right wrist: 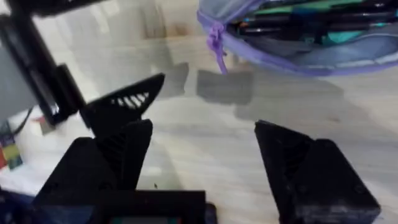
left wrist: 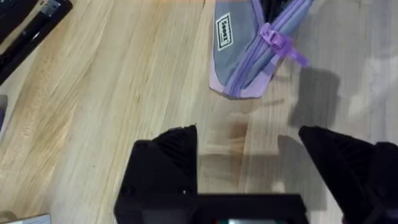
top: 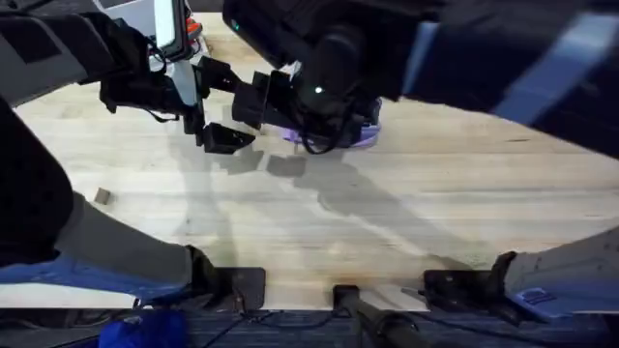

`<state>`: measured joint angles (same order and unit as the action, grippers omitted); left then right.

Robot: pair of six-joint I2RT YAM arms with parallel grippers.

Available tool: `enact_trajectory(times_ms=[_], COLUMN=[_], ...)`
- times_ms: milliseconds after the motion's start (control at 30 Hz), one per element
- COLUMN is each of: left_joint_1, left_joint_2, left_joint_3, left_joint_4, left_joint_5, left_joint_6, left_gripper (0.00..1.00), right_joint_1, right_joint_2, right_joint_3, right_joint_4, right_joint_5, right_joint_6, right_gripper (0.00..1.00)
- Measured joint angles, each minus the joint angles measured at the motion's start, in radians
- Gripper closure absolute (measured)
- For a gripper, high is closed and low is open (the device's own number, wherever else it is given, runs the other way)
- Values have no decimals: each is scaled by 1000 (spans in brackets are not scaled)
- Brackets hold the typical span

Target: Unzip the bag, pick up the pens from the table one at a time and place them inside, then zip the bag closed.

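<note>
My left gripper (left wrist: 249, 140), fingers wide and empty, faces the lavender-and-grey soft pouch (left wrist: 245, 53) lying at twelve o'clock, zipper pull (left wrist: 283, 43) nearest.

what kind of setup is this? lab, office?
Likely a robot lab bench, not a home. Two arms work over a plank-grain wooden table, with mounts and cables along its near edge. A purple pencil bag lies open on it, pens inside, like a staged manipulation task.
</note>
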<state>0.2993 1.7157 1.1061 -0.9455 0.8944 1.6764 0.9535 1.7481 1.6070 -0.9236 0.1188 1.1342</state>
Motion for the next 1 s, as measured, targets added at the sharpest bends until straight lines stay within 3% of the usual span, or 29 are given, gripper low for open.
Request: enact_trajectory(times_ms=[500, 1000], left_joint_1=[0, 0], left_joint_2=[0, 0], left_joint_3=[0, 0], left_joint_4=[0, 0], left_joint_5=[0, 0], left_joint_6=[0, 0], left_gripper=[7, 7], right_joint_1=[-1, -48], right_joint_2=[161, 224], right_joint_3=[0, 0], right_joint_4=[147, 207], right_joint_5=[69, 151], right_joint_6=[60, 75], right_gripper=[5, 7])
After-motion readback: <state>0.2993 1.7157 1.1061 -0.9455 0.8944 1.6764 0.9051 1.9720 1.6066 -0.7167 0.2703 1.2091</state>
